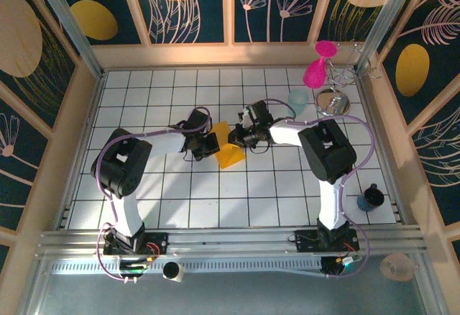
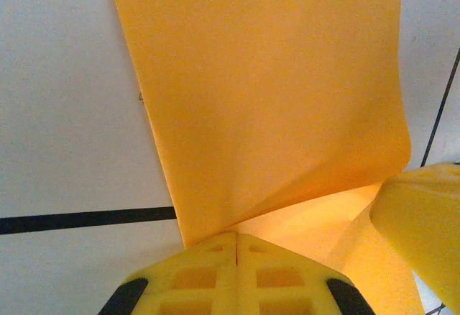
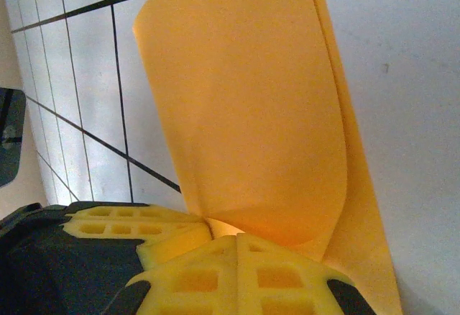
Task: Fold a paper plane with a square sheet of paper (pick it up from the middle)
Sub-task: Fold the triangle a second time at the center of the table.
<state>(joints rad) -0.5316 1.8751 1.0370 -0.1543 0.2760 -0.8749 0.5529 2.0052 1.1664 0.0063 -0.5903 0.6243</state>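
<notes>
Your L end effector (image 2: 236, 242) & R end effector (image 3: 237, 242) each pinch the square sheet of paper (image 1: 230, 154), curled up; prob. early, most folds to go.

In the upper right of the top view, 1 pale teal cup (image 1: 297, 101), 1 pink glass (image 1: 315, 72) and 1 shiny round metal piece (image 1: 333, 102) are close together. At the right edge of the white tiled table (image 1: 165, 200) stands 1 small dark blue vessel (image 1: 371, 198).

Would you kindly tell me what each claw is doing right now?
Left claw: closed, pinching the square sheet of paper.
Right claw: closed, pinching the same sheet.
</notes>
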